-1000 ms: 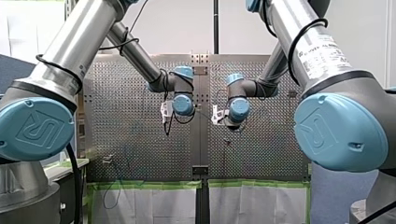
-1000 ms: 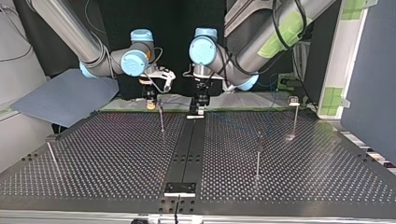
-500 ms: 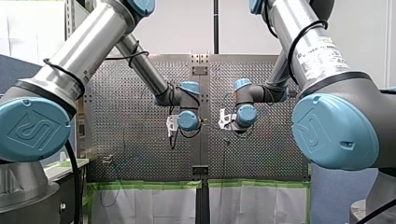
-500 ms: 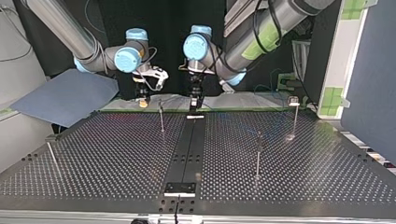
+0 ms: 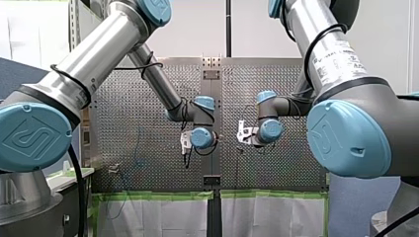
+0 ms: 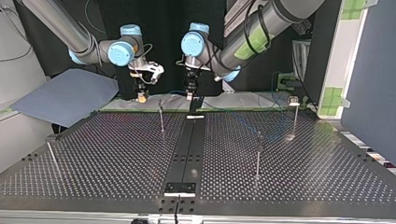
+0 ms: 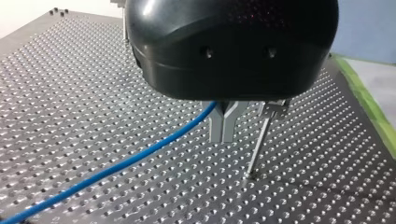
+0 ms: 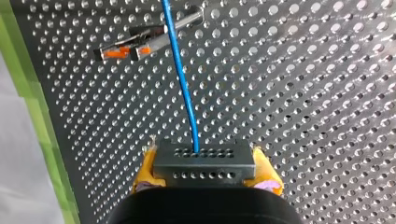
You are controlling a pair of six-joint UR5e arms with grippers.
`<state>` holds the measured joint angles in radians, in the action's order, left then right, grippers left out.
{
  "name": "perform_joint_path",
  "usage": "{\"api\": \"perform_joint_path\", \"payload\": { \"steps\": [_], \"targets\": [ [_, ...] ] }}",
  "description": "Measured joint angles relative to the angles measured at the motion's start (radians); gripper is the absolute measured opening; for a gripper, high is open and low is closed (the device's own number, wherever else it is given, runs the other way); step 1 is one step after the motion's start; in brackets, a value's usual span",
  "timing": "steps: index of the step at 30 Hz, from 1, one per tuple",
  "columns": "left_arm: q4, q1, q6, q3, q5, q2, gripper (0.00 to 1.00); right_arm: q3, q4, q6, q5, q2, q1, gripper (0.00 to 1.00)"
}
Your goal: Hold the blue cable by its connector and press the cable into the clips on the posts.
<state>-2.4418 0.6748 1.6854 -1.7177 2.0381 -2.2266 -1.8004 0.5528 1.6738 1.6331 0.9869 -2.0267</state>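
Yellow-padded right gripper (image 8: 204, 169) clamped the connector (image 8: 204, 160); left gripper (image 7: 224, 135) pinched the blue cable (image 7: 140, 157), a post (image 7: 258, 149) just beside, clip (image 7: 275, 108) half-hidden.

Even indoor light, mild blur

Perforated metal counter (image 6: 116, 154); green tape (image 5: 158, 195) along one edge. Grey-blue sheet (image 6: 65, 95) lies off its corner, top view's left.
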Motion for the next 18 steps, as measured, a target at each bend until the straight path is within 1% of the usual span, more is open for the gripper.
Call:
{"api": "perform_joint_path", "payload": {
  "steps": [4,6,9,11,12,16,18],
  "targets": [
    [0.004,0.006,0.002,0.000,-0.006,-0.011,0.00,-0.004,0.039,0.006,-0.039,-0.018,0.010,0.00],
    [0.011,0.013,0.007,0.000,-0.010,-0.027,0.00,-0.004,0.051,0.004,-0.057,-0.033,0.014,0.00],
    [0.023,0.023,0.018,0.000,-0.011,-0.048,0.00,-0.006,0.063,-0.006,-0.086,-0.057,0.023,0.00],
    [0.026,0.029,0.024,0.000,-0.009,-0.053,0.00,-0.011,0.072,-0.008,-0.106,-0.068,0.031,0.00],
    [0.027,0.033,0.027,0.000,-0.008,-0.055,0.00,-0.014,0.078,-0.006,-0.115,-0.071,0.034,0.00],
    [0.029,0.043,0.039,0.000,-0.007,-0.058,0.00,-0.037,0.112,0.014,-0.154,-0.075,0.053,0.00],
    [0.029,0.047,0.046,0.000,-0.007,-0.058,0.00,-0.045,0.127,0.018,-0.170,-0.077,0.061,0.00]
  ]
}}
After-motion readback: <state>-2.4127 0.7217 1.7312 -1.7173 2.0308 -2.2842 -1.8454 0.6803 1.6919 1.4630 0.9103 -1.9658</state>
